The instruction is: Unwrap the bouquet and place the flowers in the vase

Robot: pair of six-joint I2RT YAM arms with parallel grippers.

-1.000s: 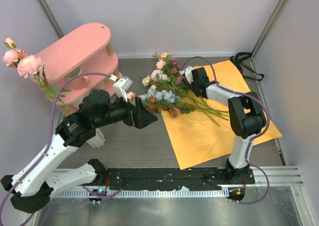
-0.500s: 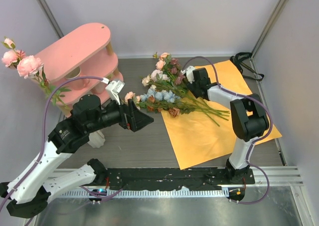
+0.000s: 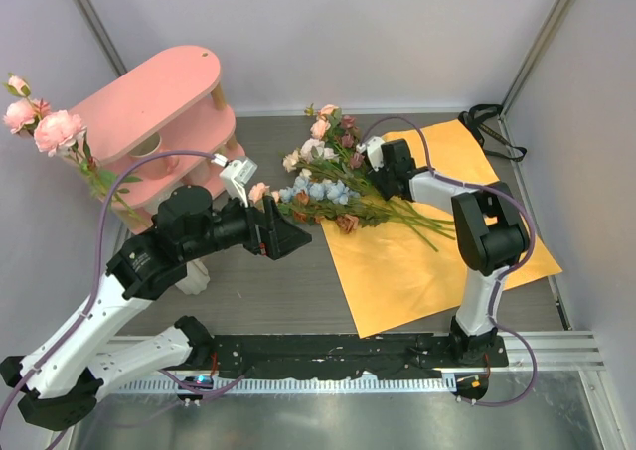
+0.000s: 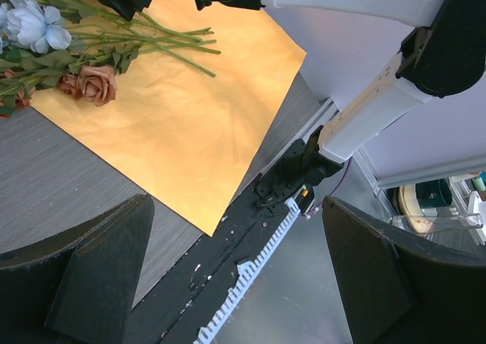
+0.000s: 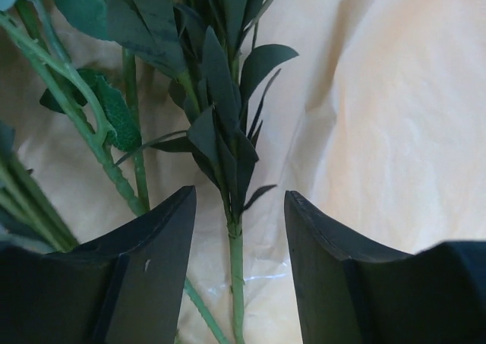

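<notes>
Two end effectors: condition?
Left end effector (image 4: 243, 245): jaws wide apart, empty, above the worktop (image 3: 258, 286). Right end effector (image 5: 241, 200): jaws parted either side of one green stem (image 5: 235, 268), gap on both sides.
Flowers, location?
Flowers (image 3: 328, 187): lying loose, blooms on worktop, stems across the orange sheet (image 3: 417, 261). Vase (image 3: 196, 276): mostly hidden under left arm.
</notes>
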